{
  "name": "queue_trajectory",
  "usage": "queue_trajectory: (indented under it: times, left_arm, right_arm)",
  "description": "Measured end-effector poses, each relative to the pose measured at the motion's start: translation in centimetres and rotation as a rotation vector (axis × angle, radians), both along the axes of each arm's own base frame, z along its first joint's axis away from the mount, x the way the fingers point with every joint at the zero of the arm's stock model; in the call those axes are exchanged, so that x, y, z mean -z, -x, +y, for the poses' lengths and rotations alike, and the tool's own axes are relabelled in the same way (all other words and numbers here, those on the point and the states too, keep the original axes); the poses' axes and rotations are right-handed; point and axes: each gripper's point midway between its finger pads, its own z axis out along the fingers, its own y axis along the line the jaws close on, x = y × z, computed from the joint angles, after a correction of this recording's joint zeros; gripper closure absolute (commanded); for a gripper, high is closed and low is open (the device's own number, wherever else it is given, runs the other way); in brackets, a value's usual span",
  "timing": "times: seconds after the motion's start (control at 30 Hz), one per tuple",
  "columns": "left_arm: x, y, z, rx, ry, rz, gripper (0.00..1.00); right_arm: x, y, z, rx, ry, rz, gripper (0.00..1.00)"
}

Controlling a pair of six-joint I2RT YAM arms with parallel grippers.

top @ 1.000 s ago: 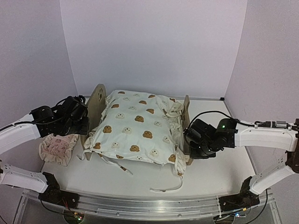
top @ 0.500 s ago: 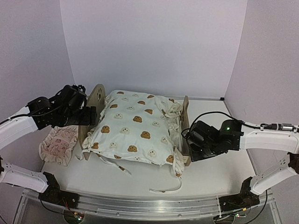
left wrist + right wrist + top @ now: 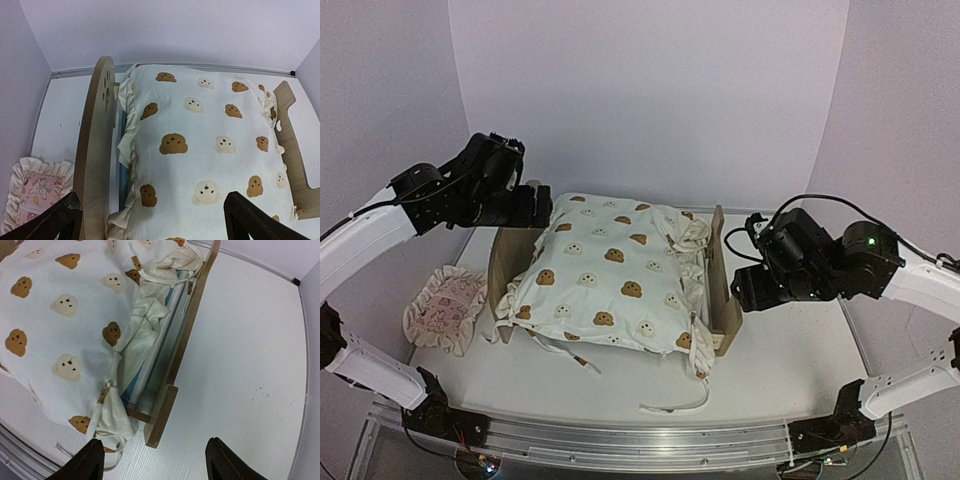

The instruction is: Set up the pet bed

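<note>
Lilac walls are closing in a white worktop, and the bed is sitting at its middle with the headboard to the left. The quilt is lying over it and spilling past the near side, ties trailing in front. I am keeping both arms clear: the left fingers are spread wide above the headboard, gripping nothing, and the right fingers are spread and empty beside the footboard. The pillow is lying left of the headboard, outside the bed. I am judging the quilt still the next piece, so I am planning to pinch its right side by the footboard and avoid nudging the light bed.
</note>
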Motion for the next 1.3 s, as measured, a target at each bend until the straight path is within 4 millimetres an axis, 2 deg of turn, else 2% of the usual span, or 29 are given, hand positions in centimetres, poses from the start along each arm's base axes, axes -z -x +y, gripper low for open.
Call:
queue_trajectory:
  times: [0.17, 0.27, 0.4, 0.6, 0.77, 0.87, 0.97, 1.13, 1.3]
  left_arm:
    - [-1.4, -1.1, -3.5, 0.070, -0.009, -0.022, 0.03]
    - [-2.3, -0.8, -6.5, 0.142, -0.012, -0.039, 0.06]
    - [-2.5, 0.3, -10.9, 0.245, -0.019, -0.044, 0.08]
    - [0.6, 3.5, -16.6, 0.411, -0.070, 0.003, 0.10]
    - [3.8, 5.7, -20.0, 0.520, -0.119, 0.056, 0.11]
    - [4.8, 6.5, -21.0, 0.562, -0.119, 0.075, 0.12]
    - [5.3, 6.7, -21.4, 0.578, -0.107, 0.078, 0.12]
    - [7.2, 7.3, -20.7, 0.583, -0.119, 0.105, 0.13]
    - [8.5, 7.9, -19.4, 0.579, -0.135, 0.130, 0.15]
  right_arm:
    - [-1.2, 0.2, 2.5, -0.069, -0.056, 0.044, 0.42]
    - [0.0, 0.5, 3.8, -0.097, -0.049, 0.102, 0.48]
    - [2.5, 1.2, 5.2, -0.123, -0.028, 0.183, 0.51]
    - [6.8, 3.6, 6.4, -0.167, 0.002, 0.284, 0.57]
    - [11.0, 5.1, 6.3, -0.167, 0.027, 0.359, 0.63]
    - [12.7, 5.7, 6.5, -0.170, 0.020, 0.383, 0.67]
    - [13.5, 5.9, 7.3, -0.177, -0.008, 0.393, 0.67]
    - [14.4, 5.8, 8.9, -0.195, -0.041, 0.400, 0.67]
    - [14.3, 5.4, 9.9, -0.205, -0.072, 0.381, 0.74]
